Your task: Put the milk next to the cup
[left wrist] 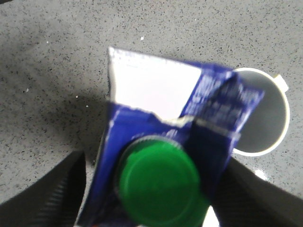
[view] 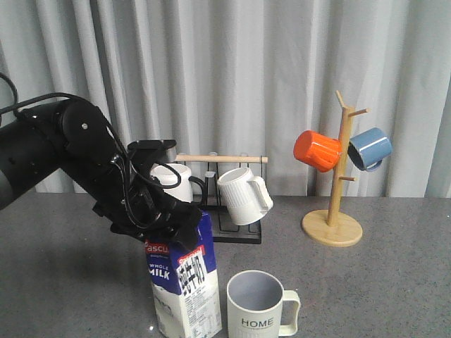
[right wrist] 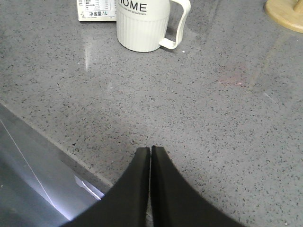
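Observation:
The milk stands upright on the grey table, right beside the cup's left side. The cup is a cream mug lettered "HOME", handle to the right. My left gripper sits over the carton's top. In the left wrist view the green cap lies between my fingers; a sliver of table shows between one finger and the milk, so the jaws stand open around it. The cup shows behind the carton. My right gripper is shut and empty, low over the table, with the cup and the milk's base ahead.
A black rack behind the carton holds a white mug with black handle and a ribbed white mug. A wooden mug tree at right carries an orange mug and a blue mug. The table's edge lies near my right gripper.

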You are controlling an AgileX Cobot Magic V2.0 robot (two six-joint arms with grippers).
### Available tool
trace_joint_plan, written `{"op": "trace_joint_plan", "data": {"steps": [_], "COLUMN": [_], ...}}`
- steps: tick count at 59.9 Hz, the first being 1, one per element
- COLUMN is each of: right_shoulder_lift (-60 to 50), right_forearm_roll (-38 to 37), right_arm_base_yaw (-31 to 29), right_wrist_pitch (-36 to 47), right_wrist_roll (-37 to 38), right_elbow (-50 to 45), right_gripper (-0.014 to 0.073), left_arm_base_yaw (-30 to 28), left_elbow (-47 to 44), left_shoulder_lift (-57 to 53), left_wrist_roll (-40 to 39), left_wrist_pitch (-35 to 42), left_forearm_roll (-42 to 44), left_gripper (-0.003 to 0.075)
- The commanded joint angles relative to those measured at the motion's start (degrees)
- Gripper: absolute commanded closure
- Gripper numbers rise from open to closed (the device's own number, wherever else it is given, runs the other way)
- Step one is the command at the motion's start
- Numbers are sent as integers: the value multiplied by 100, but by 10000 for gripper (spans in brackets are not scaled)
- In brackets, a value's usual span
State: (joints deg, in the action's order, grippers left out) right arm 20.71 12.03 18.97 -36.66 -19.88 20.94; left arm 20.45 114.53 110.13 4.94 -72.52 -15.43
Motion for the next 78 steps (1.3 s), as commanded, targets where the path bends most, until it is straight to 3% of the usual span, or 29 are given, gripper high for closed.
{"op": "trace_joint_plan", "data": {"steps": [1,21,27,33,43,47,56,78], "right_shoulder_lift": [40,40,40,40,40,40,40,40], "right_forearm_roll": [21,21,21,21,-30,-181,-697,-738], "right_arm_base_yaw": [-7,-7,-7,-7,-7,-7,-7,-7], "right_wrist_pitch": [336,337,369,471,946,1171,1465,1421], "right_wrist_roll": [9,19,34,34,525,888,1626,1661], "right_elbow": [158,158,158,158,158,158,158,158], "right_gripper": [599,599,599,599,599,599,599,599], "left_arm_base_yaw": [22,22,22,22,22,22,16,16], "left_elbow": [152,157,157,157,-58,-394,-1474,-4802], "left_shoulder_lift": [-438,-1250,-1603,-1995,-2689,-3005,-3814,-6293], "left_wrist_roll": [-44,-149,-198,-158,11,161,236,100], "left_wrist_pitch": [93,93,93,93,97,104,504,2407], "left_forearm_roll": [-146,-159,-147,-127,69,127,456,668], "left_gripper": [207,209,246,338,613,729,729,728]}}
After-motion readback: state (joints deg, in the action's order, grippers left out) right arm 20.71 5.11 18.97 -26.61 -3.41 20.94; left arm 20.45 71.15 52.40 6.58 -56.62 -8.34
